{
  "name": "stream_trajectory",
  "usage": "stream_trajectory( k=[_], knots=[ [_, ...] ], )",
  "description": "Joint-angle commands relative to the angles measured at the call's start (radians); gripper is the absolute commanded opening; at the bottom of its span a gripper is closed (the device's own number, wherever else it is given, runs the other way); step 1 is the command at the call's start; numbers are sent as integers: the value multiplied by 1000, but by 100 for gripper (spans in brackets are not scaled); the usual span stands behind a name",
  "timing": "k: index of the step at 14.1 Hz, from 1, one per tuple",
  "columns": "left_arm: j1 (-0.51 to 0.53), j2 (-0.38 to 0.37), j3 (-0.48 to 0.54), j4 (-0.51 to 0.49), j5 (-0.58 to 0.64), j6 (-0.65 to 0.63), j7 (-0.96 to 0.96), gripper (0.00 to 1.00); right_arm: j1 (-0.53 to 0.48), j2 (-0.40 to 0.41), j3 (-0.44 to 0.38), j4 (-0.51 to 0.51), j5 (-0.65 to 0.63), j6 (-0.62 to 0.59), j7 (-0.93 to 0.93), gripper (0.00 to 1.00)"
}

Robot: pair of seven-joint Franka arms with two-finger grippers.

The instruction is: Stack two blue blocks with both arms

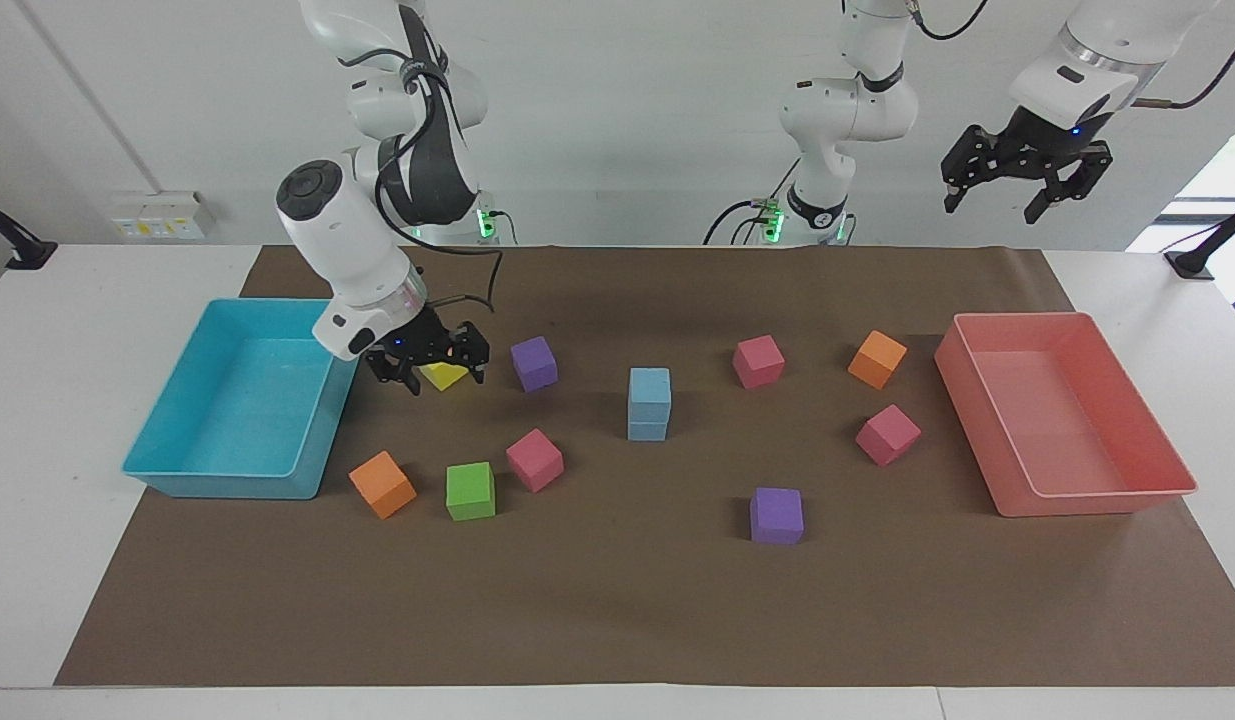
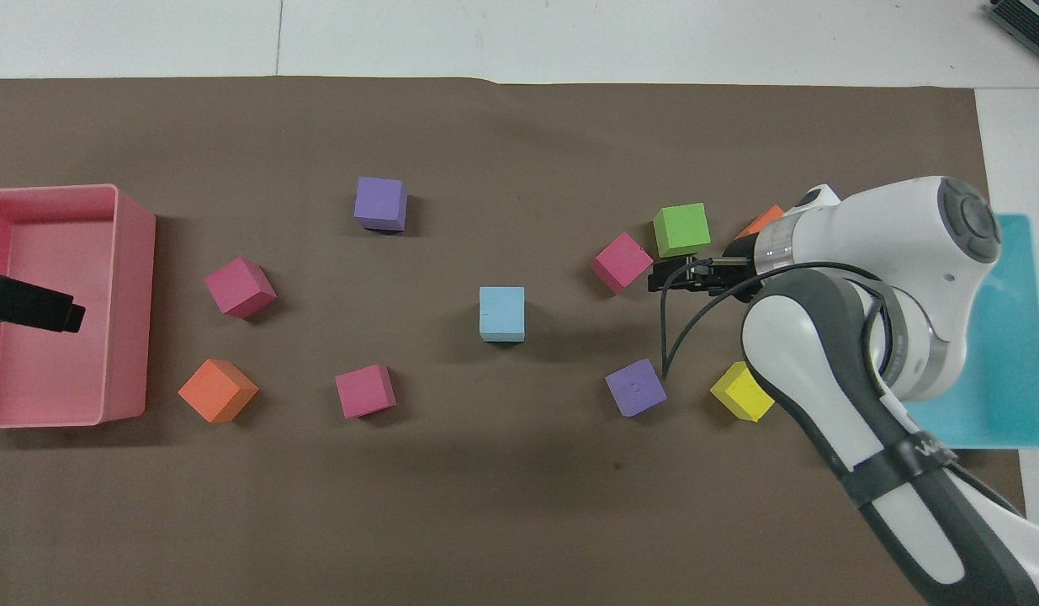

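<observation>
The two blue blocks stand stacked, one blue block [image 1: 650, 385] resting squarely on the other [image 1: 648, 429], in the middle of the brown mat; from overhead only the top face [image 2: 502, 311] shows. My right gripper [image 1: 432, 378] hangs open and empty well above the mat between the green cube and a yellow cube [image 1: 445, 375] beside the teal tray, well apart from the stack; in the overhead view the right gripper [image 2: 666, 278] shows beside the green cube. High above the pink tray's end of the table, my left gripper [image 1: 1007, 205] is open and holds nothing; its tip [image 2: 69, 313] shows over the pink tray.
A teal tray [image 1: 217, 478] sits at the right arm's end, a pink tray [image 1: 1077, 500] at the left arm's end. Loose cubes lie around the stack: purple [image 1: 533, 362], purple [image 1: 776, 515], pink [image 1: 534, 459], pink [image 1: 758, 360], pink [image 1: 887, 434], orange [image 1: 382, 484], orange [image 1: 877, 358], green [image 1: 470, 491].
</observation>
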Motion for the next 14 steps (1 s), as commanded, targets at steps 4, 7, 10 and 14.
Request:
stream_trajectory(
  k=[4, 7, 10, 14],
  knots=[
    [30, -25, -11, -25, 8, -30, 8, 100, -9, -66, 8, 128, -175, -194, 174, 100],
    [33, -23, -11, -22, 5, -18, 8, 100, -28, -130, -2, 139, -174, -243, 169, 100],
    [33, -22, -11, -20, 5, -16, 8, 100, -47, -160, -7, 176, -174, -304, 159, 100],
    [32, -23, -11, -22, 5, -16, 10, 100, -100, -154, -4, 280, -172, -455, 122, 100]
  ],
)
